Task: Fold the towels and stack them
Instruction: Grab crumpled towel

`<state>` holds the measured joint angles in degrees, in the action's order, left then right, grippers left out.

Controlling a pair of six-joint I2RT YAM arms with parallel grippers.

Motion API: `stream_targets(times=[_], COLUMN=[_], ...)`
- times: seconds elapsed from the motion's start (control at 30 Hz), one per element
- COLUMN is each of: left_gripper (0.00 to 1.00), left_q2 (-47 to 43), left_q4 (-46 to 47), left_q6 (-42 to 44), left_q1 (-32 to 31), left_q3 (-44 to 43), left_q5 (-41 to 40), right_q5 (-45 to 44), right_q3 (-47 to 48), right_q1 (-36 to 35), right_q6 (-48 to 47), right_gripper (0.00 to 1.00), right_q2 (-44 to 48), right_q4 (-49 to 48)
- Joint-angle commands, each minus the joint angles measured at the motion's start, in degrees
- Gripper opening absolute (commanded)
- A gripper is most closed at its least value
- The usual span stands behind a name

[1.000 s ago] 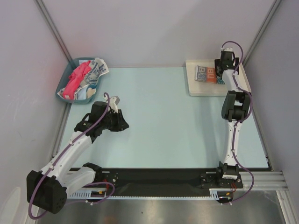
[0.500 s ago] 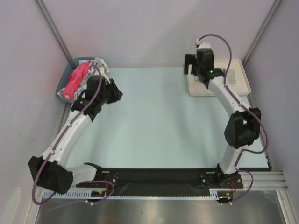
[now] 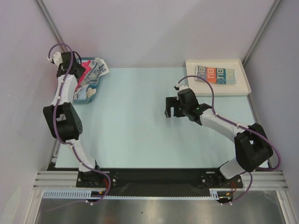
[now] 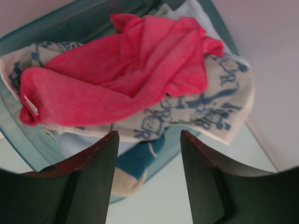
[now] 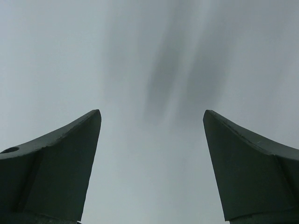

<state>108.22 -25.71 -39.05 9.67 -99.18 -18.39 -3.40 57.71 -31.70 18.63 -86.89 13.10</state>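
The pale surface (image 3: 140,126) holds a white tray (image 3: 191,87) with one lettered towel (image 3: 216,74) folded inside. Both jaws gape empty: right gripper (image 3: 170,108) mid-surface, left gripper (image 4: 149,140) over the teal bin (image 4: 60,23), whose red towel (image 4: 117,70) and patterned towel (image 4: 205,107), tangled, might lift together.

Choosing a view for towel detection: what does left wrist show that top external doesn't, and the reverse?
Left wrist only: an unblocked close look at the crumpled red-pink cloth towel lying on a cream towel with blue print, framed by the open fingers of the left gripper. Top external only: the white rectangular tray holding a folded teal, white and orange lettered towel, and the right gripper, open above the pale table. Both: the teal plastic bin and its towel pile.
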Motion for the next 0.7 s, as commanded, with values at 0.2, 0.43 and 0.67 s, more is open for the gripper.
stream_targets(times=[0.2,0.43,0.67], left_gripper=[0.6,0.42,0.0], left_q2=[14.28,16.58,11.23], left_q4=[-5.66,-6.36,-2.5], left_q6=[-3.23,-5.51,-3.24], left_q1=[2.98,3.77,3.08], left_q3=[-15.61,-15.43,-14.55], left_q5=[-2.61,-1.12,1.34], right_q5=[2.78,2.78,2.78], right_q3=[1.17,1.44,1.17], right_q1=[-0.99,-0.99,-0.9], right_q6=[2.02,1.85,1.67], right_gripper=[0.95,0.95,0.93], right_q2=[1.64,1.55,1.73], right_q4=[-5.63,-5.63,-5.98])
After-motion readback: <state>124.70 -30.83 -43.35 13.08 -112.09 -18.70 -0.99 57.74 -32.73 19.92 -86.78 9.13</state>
